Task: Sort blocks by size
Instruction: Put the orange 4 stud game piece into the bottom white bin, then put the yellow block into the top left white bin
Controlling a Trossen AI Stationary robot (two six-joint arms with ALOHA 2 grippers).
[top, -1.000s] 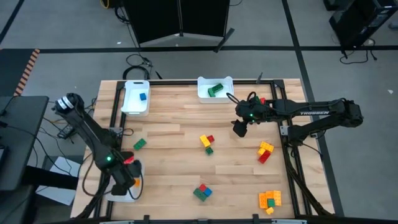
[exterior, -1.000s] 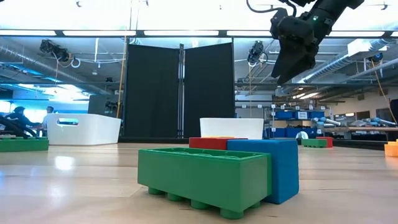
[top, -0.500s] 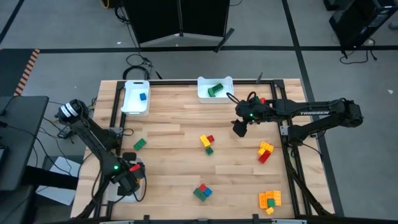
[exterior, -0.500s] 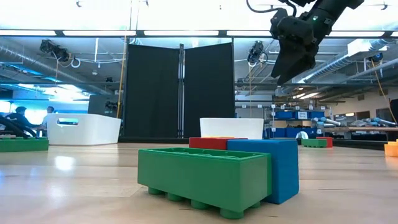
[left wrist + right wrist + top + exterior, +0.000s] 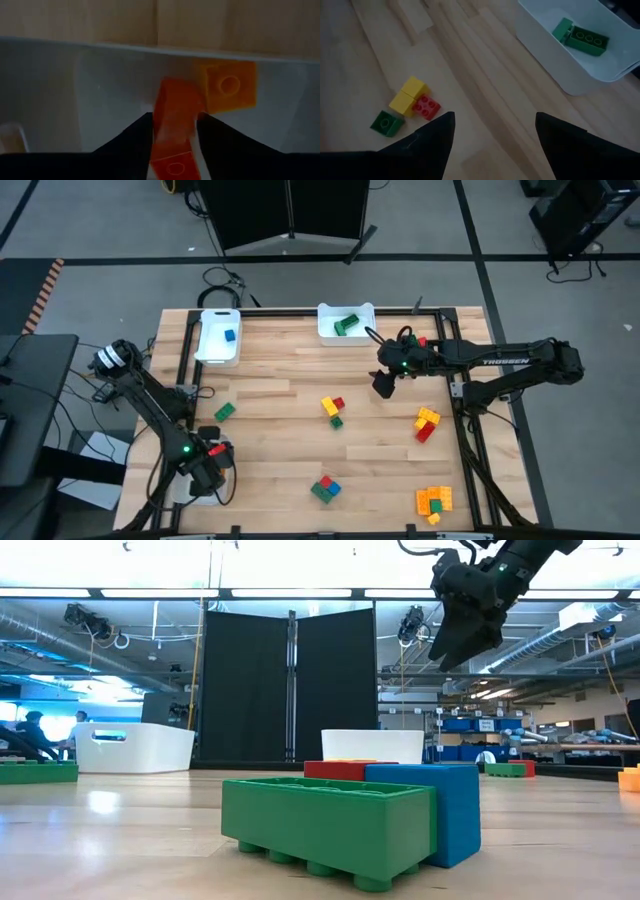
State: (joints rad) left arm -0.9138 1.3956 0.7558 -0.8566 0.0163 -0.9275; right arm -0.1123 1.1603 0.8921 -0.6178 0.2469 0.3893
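The surface (image 5: pixel 280 420) was pale wooden planking in a black frame, standing on grey floor with a black folding screen (image 5: pixel 290 685) behind it; the low view looked on into a lit workshop with shelving and seated people far left.

Three white trays sat at the edges: one at the far left corner (image 5: pixel 217 348) with a blue block (image 5: pixel 230 336), one at far centre (image 5: pixel 330 330) with green blocks (image 5: pixel 346 325), one at the near left corner (image 5: pixel 100 90).

Loose blocks lay scattered: a green one (image 5: pixel 224 411), a yellow-red-green cluster (image 5: pixel 333 409), a green-blue-red cluster (image 5: pixel 324 489), a yellow-red stack (image 5: pixel 426 423), an orange-yellow heap (image 5: pixel 434 501).

The right gripper (image 5: pixel 382 385) hung above the surface beside the far-centre tray, jaws released and empty.

The left gripper (image 5: pixel 203 476) was down in the near-left tray. Its wrist view showed an orange-red block (image 5: pixel 172 115) between its jaws, beside an orange block (image 5: pixel 229 86) on the tray floor; whether they clenched it I cannot tell.
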